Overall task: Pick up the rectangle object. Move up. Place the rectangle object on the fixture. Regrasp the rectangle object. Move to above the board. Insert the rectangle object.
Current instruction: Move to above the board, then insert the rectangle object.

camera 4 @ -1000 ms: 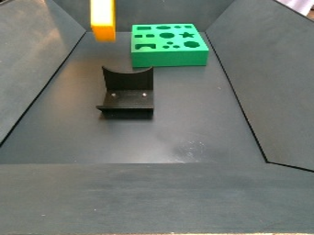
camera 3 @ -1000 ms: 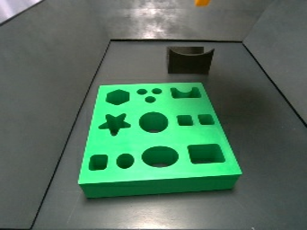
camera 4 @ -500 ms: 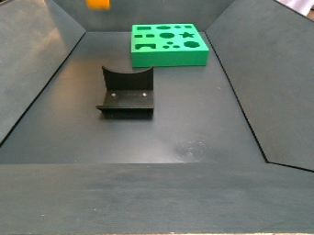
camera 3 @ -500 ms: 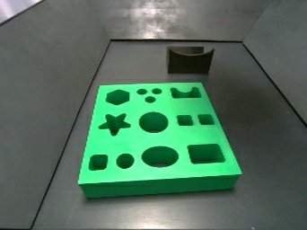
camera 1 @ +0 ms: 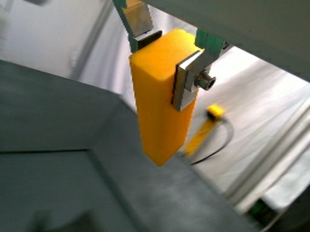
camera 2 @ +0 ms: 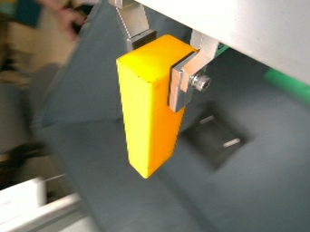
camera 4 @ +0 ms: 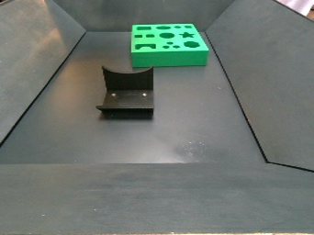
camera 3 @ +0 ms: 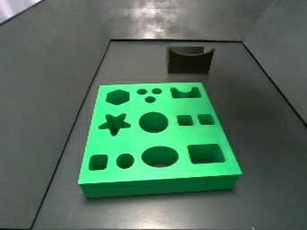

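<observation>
With its jaws clenched on the orange rectangle object [camera 1: 164, 95], the gripper [camera 2: 160, 56], out of both side views, is mid move-up; next it must lower onto the fixture [camera 4: 125, 92].

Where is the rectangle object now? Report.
The rectangle object hangs clamped between the gripper fingers in both wrist views, above the floor; neither side view shows it.

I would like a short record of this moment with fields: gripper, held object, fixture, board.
gripper: gripper shows only in both wrist views, out of both side views, shut on the rectangle object
held object: rectangle object, orange, hanging below the fingers
fixture: fixture on the floor, nothing on it
board: board, green, no hole filled
</observation>
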You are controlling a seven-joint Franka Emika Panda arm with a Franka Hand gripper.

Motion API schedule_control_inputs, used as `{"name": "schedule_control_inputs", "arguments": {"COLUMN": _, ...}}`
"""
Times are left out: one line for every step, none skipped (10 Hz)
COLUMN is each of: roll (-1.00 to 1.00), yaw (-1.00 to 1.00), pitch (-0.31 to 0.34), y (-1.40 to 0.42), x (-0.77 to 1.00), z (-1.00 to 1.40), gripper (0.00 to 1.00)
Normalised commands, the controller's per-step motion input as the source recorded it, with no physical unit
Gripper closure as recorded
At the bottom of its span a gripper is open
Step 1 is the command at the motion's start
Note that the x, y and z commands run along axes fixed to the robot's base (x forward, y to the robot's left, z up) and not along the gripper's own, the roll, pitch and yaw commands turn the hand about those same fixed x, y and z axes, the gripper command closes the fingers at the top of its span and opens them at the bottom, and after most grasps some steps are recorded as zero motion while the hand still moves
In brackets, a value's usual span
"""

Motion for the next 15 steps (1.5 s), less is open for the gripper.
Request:
{"name": "schedule_control_inputs", "arguments": {"roll": -1.00, "yaw": -0.18, "pitch": -0.051, "y": -1.00, "x": -0.82, "z": -0.12, "gripper": 1.00}}
{"name": "schedule_control_inputs", "arguments": {"roll": -1.00, "yaw": -0.18, "pitch": -0.067, "y": -1.00, "x": -0.88, "z": -0.15, "gripper": 1.00}}
{"name": "schedule_control_inputs", "arguments": {"roll": -1.00, "yaw": -0.18, "pitch": -0.069, "y": -1.00, "x": -0.90, "z": -0.14, "gripper": 1.00}}
{"name": "schedule_control_inputs", "arguments": {"roll": -1.00, "yaw": -0.18, "pitch": -0.066, "y": -1.00, "x": -0.93, "z": -0.14, "gripper": 1.00}}
{"name": "schedule_control_inputs", "arguments": {"roll": -1.00, "yaw": -0.18, "pitch": -0.056, "y": -0.92, "x": -0.90, "z": -0.14, "gripper": 1.00}}
{"name": "schedule_control_inputs", "arguments": {"roll": -1.00, "yaw": -0.18, "pitch": -0.048, "y": -0.65, "x": -0.66, "z": -0.09, "gripper": 1.00}}
{"name": "schedule_control_inputs", "arguments": {"roll": -1.00, "yaw": -0.18, "pitch": -0.043, "y": -0.37, "x": -0.42, "z": -0.06, "gripper": 1.00}}
{"name": "schedule_control_inputs", "arguments": {"roll": -1.00, "yaw": -0.17, "pitch": -0.029, "y": -0.19, "x": -0.25, "z": -0.03, "gripper": 1.00}}
{"name": "schedule_control_inputs", "arguments": {"roll": -0.85, "yaw": -0.13, "pitch": -0.014, "y": -0.05, "x": -0.11, "z": -0.01, "gripper": 1.00}}
{"name": "schedule_control_inputs", "arguments": {"roll": -0.62, "yaw": -0.08, "pitch": -0.007, "y": -0.01, "x": -0.06, "z": -0.01, "gripper": 1.00}}
{"name": "schedule_control_inputs", "arguments": {"roll": -0.36, "yaw": -0.04, "pitch": -0.007, "y": -0.01, "x": -0.04, "z": 0.00, "gripper": 1.00}}
{"name": "schedule_control_inputs", "arguments": {"roll": -0.24, "yaw": -0.03, "pitch": -0.011, "y": 0.00, "x": -0.03, "z": 0.00, "gripper": 1.00}}
{"name": "schedule_control_inputs", "arguments": {"roll": 0.01, "yaw": 0.00, "pitch": 0.000, "y": 0.00, "x": 0.00, "z": 0.00, "gripper": 1.00}}
{"name": "schedule_control_inputs", "arguments": {"roll": 0.00, "yaw": 0.00, "pitch": 0.034, "y": 0.00, "x": 0.03, "z": 0.00, "gripper": 1.00}}
{"name": "schedule_control_inputs", "arguments": {"roll": -0.15, "yaw": -0.08, "pitch": -0.090, "y": 0.20, "x": -0.25, "z": 0.00, "gripper": 1.00}}
